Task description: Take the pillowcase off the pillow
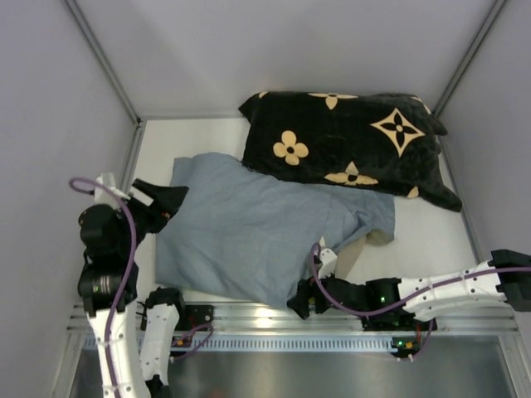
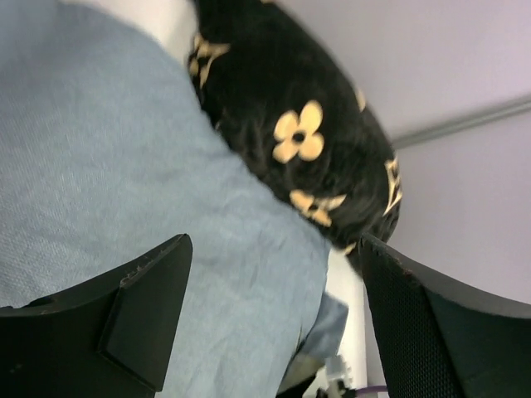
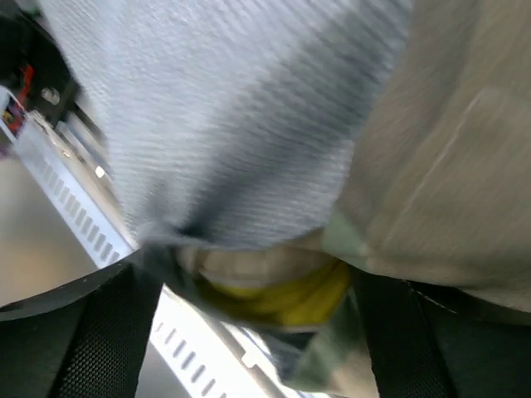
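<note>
Grey-blue fabric of the pillowcase fills the gap between the fingers of the left gripper. Both black fingers stand wide apart, released, with nothing pinched. From above, this gripper sits at the cover's left edge, tips pointing right over the fabric border.

Right gripper: one finger on either side of a bunched bundle. Grey-blue cloth is on top, beneath it the cream pillow with its yellow edge, and beige cloth lies to the right. The wrist view is blurred, so I cannot tell whether the fingers press on the bundle or only straddle it. From above, this gripper is at the cover's near right corner, just beside the metal rail along the near side.

The pillowcase lies spread on the white table, plain face up, with the pillow inside. A little cream shows at the right-hand opening.

Black cushion with tan flowers: at the far right, its near edge overlapping the cover's far edge. It is well apart from both grippers. Grey walls close in on three sides.
</note>
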You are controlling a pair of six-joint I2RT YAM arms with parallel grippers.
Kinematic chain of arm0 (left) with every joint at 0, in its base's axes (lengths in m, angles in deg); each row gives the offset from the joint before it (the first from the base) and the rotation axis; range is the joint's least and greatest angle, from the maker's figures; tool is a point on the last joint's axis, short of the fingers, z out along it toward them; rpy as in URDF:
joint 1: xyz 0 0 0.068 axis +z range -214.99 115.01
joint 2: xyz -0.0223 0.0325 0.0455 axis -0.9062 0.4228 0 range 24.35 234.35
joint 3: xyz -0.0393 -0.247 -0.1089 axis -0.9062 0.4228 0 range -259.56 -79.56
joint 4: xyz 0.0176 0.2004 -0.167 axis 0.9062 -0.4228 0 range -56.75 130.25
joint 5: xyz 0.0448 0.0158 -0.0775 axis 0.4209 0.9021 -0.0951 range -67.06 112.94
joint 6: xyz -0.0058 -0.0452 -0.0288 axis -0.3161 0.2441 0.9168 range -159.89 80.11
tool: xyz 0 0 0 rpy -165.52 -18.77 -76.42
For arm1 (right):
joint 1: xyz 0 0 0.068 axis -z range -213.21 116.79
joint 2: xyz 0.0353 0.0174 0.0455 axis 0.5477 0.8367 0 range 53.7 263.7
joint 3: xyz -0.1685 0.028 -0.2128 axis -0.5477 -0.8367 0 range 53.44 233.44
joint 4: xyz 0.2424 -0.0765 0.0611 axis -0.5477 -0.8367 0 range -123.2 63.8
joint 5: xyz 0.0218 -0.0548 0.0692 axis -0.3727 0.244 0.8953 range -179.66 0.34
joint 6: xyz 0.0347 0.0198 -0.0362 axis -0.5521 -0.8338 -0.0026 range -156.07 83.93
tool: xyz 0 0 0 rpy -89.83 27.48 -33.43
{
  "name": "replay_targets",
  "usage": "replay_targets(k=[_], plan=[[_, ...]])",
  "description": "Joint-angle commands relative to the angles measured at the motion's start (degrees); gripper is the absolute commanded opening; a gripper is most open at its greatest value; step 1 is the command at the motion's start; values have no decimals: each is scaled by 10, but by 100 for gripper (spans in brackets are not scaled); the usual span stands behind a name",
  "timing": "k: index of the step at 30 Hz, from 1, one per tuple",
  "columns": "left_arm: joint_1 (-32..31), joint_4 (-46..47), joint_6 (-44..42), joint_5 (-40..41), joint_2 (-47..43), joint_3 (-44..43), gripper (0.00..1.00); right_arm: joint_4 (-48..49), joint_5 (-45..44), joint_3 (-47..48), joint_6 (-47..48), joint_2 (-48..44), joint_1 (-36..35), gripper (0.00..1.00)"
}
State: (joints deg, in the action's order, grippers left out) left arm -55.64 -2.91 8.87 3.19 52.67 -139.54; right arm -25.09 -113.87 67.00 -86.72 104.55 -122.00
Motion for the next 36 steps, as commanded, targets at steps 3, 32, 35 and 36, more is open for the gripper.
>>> replay_targets(k=[3,32,35,36], plan=[[1,6,-86,-163,90,37,82,-153,-142,90,-60,0,-53,90],[-741,94,-5,344,416,-24,81,-526,-320,215,-243,-265,-60,81],[-767,92,-1,363,432,-33,83,-525,-310,218,-248,-202,-50,79],[-768,93,1,365,435,-31,83,-525,-306,228,-241,-177,-46,79]])
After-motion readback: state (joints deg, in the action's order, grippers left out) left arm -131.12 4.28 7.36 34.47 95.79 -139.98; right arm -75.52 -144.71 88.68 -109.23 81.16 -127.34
